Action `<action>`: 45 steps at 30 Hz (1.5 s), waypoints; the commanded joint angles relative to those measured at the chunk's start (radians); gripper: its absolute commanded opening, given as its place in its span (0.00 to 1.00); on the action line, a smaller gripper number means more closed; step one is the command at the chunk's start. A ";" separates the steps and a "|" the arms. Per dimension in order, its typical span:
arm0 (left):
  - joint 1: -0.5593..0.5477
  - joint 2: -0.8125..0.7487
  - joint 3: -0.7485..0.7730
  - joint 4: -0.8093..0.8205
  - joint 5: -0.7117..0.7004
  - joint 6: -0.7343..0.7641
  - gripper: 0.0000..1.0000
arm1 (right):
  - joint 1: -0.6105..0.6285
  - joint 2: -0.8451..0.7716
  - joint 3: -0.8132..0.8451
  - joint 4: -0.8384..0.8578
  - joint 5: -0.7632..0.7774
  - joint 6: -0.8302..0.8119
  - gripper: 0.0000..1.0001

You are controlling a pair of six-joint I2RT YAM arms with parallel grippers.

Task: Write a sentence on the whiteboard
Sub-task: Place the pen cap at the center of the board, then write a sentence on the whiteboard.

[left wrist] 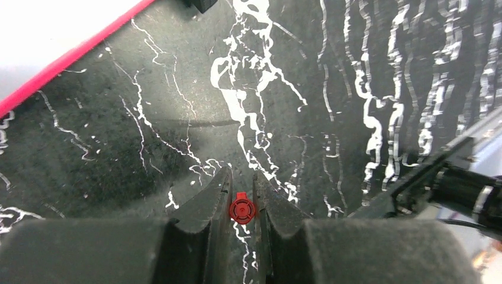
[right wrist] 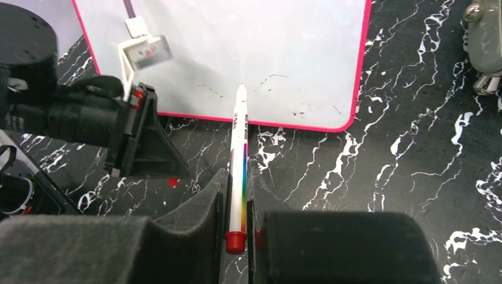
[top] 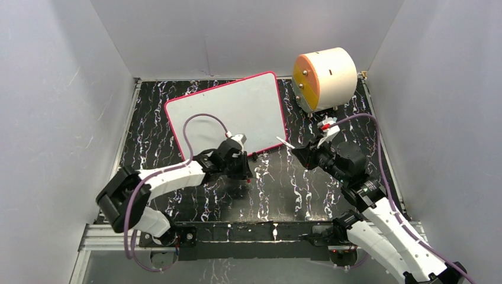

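The drum [top: 325, 78] sits right of the whiteboard [top: 248, 100].

Plain white walls [top: 53, 89] enclose three sides of a black table [top: 284, 189] veined with white like marble, a metal rail [top: 100, 234] along its near edge.

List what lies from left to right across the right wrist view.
Left end effector, shut on a red cap → marker in the right end effector → cylinder's grey base at the right edge. The whiteboard is omitted: it spans most of the width.
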 commanded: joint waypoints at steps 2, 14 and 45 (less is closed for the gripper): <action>-0.075 0.117 0.086 -0.086 -0.139 0.069 0.00 | -0.003 -0.026 0.036 -0.013 0.048 -0.033 0.00; -0.126 0.251 0.159 -0.151 -0.196 0.080 0.15 | -0.002 -0.031 0.027 -0.015 0.065 -0.037 0.00; -0.111 -0.150 0.063 -0.487 -0.688 -0.230 0.64 | -0.003 -0.031 0.034 -0.026 0.065 -0.051 0.00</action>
